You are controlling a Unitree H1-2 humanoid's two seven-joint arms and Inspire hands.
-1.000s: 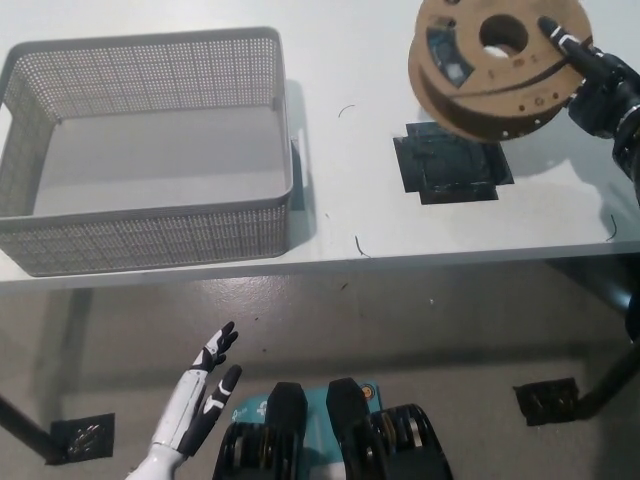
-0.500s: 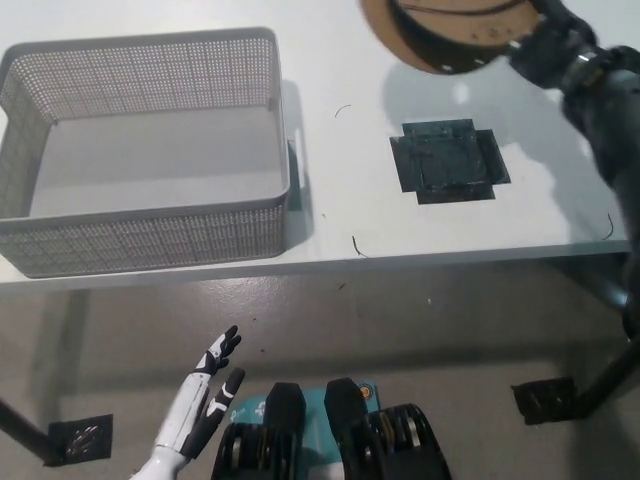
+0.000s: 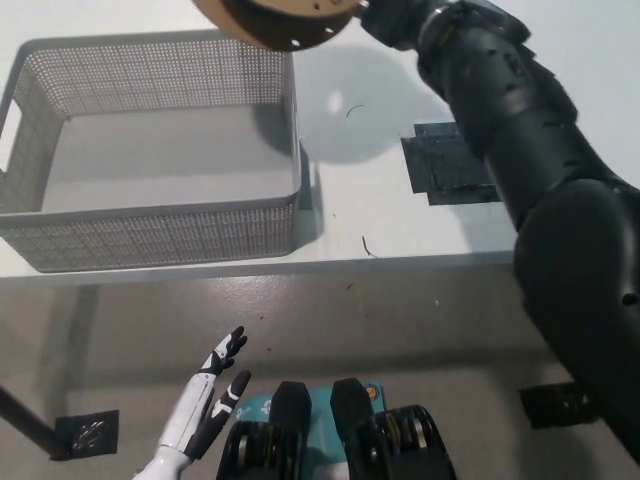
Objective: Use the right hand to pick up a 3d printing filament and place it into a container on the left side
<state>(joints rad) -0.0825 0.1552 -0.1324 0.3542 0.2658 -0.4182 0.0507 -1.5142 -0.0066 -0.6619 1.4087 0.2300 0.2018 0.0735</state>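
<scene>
A brown cardboard filament spool (image 3: pixel 275 20) hangs at the top edge of the head view, cut off by the frame, above the far right corner of the grey mesh basket (image 3: pixel 150 235). My black right hand (image 3: pixel 395 18) holds the spool at its right side, and the black arm stretches down to the bottom right. The basket stands on the white table at the left with nothing in it. My white left hand (image 3: pixel 205 400) rests low at the bottom left, below the table edge, fingers apart and holding nothing.
A black taped square (image 3: pixel 450 165) marks the white table (image 3: pixel 350 215) right of the basket, partly hidden by my arm. Small dark thread scraps lie near the table's front edge. Grey floor shows below the table.
My right arm has carried the spool up and leftward, from over the black square to over the basket's far right corner. The left hand stays put.
</scene>
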